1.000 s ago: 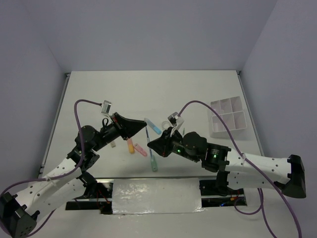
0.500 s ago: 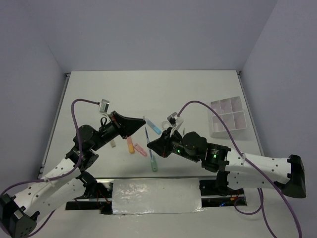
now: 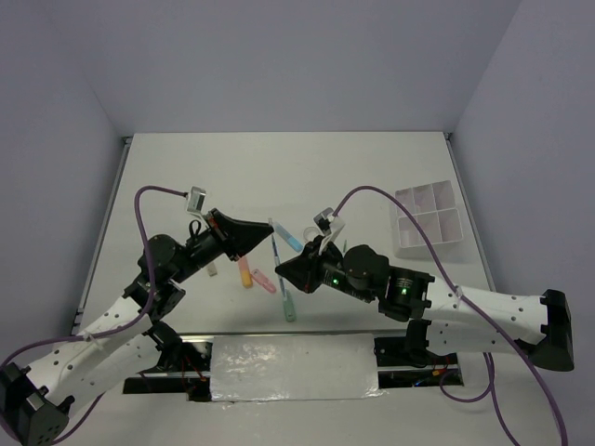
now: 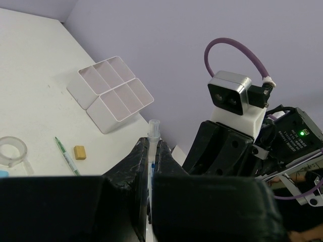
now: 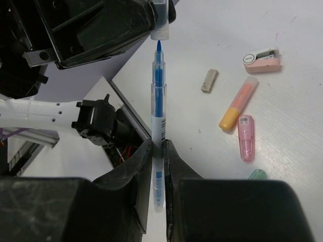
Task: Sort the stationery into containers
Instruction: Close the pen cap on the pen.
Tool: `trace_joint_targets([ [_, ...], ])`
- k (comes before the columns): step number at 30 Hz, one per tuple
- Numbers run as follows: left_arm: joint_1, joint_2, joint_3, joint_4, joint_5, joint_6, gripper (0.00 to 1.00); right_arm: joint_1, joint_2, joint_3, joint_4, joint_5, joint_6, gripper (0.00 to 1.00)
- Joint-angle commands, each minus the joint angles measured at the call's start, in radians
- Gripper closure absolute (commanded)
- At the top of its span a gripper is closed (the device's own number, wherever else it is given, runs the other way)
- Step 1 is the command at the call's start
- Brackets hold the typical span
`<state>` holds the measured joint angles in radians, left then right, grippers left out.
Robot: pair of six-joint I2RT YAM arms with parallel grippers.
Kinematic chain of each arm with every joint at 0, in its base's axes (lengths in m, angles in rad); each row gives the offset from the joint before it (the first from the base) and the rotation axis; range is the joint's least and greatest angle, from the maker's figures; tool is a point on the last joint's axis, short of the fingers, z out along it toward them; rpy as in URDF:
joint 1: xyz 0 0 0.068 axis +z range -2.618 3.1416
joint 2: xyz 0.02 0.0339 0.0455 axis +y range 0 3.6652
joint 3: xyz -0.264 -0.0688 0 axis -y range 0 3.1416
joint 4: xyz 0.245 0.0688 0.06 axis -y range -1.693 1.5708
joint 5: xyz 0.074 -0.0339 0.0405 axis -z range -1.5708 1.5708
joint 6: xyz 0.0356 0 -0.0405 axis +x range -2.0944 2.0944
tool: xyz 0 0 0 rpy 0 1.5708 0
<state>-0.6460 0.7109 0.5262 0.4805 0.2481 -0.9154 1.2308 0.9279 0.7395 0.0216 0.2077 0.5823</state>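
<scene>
Both arms fold inward, tips close together: left end effector (image 3: 268, 229) pinches a clear cap (image 5: 159, 22), right end effector (image 3: 282, 270) pinches a blue pen (image 5: 158, 101).

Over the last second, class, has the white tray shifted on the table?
No. The white tray lies in the same spot on the table, close to its right edge, as it did a second ago.

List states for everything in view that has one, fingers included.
Thin blue pen: uncapped, tip bare at the cap's mouth, gripped.
Clear plastic pen cap: off the pen, gripped.
Left fingers: shut on the cap.
Right fingers: shut on the pen.
White divided plastic tray: compartments in view empty.
Stubby orange marker: lying loose, untouched.
Clear tape ring: lying flat.
</scene>
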Motion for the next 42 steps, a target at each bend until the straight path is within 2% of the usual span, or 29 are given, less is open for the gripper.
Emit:
trace_joint_targets([
  [1, -0.004, -0.008, -0.014, 0.076, 0.019, 0.012, 1.00, 0.007, 0.006, 0.049, 0.011, 0.024, -0.013, 1.00],
  [27, -0.006, -0.024, -0.054, 0.113, 0.045, -0.023, 1.00, 0.006, 0.026, 0.106, -0.002, 0.088, -0.041, 1.00],
  [36, -0.011, -0.030, -0.063, 0.145, 0.054, -0.062, 1.00, 0.001, 0.031, 0.100, 0.080, 0.189, -0.073, 1.00],
  [42, -0.014, -0.033, -0.051, 0.133, 0.051, -0.085, 0.98, -0.004, 0.045, 0.078, 0.257, 0.199, -0.197, 1.00],
])
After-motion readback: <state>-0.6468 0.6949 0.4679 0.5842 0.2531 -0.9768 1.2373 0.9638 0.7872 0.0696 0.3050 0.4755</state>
